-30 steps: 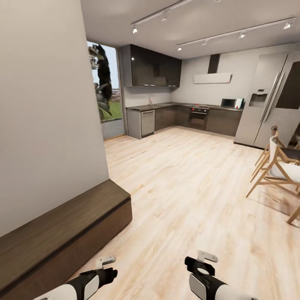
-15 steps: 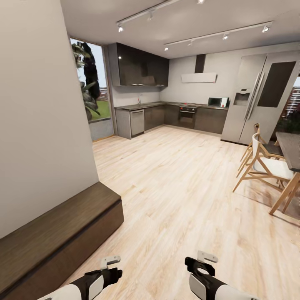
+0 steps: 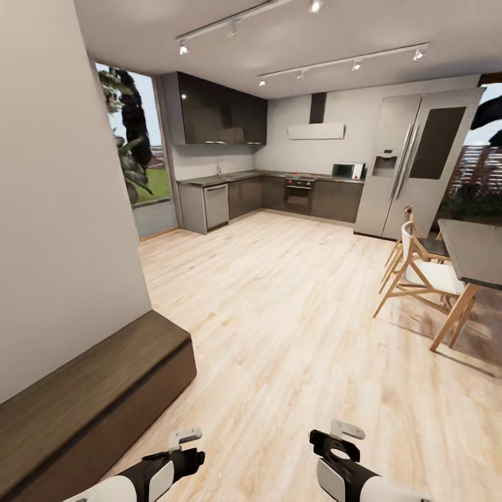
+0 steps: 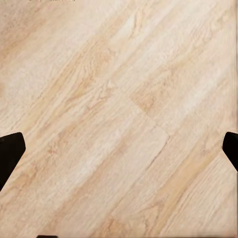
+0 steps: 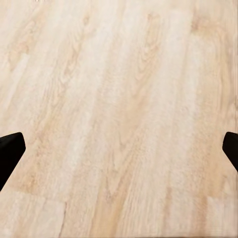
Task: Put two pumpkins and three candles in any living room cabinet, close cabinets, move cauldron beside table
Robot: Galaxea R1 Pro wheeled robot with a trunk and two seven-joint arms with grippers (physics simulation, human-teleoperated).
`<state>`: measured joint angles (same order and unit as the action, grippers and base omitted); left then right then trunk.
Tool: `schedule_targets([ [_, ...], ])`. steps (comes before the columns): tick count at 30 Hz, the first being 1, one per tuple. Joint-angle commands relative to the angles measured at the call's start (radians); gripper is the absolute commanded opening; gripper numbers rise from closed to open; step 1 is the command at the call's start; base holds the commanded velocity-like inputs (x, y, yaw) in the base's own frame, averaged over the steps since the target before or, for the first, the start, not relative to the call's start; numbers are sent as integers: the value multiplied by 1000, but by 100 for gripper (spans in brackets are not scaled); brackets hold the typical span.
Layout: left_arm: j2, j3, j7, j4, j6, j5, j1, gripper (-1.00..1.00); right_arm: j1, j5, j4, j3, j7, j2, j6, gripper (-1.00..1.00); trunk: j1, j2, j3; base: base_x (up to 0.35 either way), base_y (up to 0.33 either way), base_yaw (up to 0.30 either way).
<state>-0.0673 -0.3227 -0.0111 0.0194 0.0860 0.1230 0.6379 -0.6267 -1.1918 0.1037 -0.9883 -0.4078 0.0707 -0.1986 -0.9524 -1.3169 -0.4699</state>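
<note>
Head view: the robot is travelling over a pale wood floor [image 3: 300,314] with both arms held low. The left hand [image 3: 183,446] and right hand [image 3: 341,439] are showing at the lower edge, carrying nothing. A long low dark-brown cabinet [image 3: 90,390] is running along the wall [image 3: 63,209] at the left, its fronts appearing closed. Ahead lies a kitchen with a refrigerator [image 3: 411,167]; at the right stand wooden chairs [image 3: 418,275] beside a dark dining table [image 3: 477,251].

Left wrist view: the two dark fingertips [image 4: 10,153] are sitting at opposite edges of the frame, so the left hand is spread wide over bare floor.

Right wrist view: the fingertips [image 5: 10,151] are likewise far apart; the right hand is wide, with floor beneath.

Procedure, as judged: pumpkins, candles, cauldron and coffee table are not in sight, so the step in hand is searching. Keep the arms tucked, turn the base slowly, hold clearance from the cabinet corner and chairs, and note the cabinet's position for later deposits.
</note>
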Motion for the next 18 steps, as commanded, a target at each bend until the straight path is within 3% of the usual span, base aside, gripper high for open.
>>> schedule_targets([
  [1, 0, -9, -1, 2, 5, 10, 0, 100, -1, -11, 1, -8, -3, 0, -4, 100, 4, 7, 2, 0, 0, -250],
  [18, -3, -9, -2, 2, 5, 10, 0, 100, -1, -11, 1, -7, -5, 0, -4, 100, 69, 126, 47, 0, 0, -252],
])
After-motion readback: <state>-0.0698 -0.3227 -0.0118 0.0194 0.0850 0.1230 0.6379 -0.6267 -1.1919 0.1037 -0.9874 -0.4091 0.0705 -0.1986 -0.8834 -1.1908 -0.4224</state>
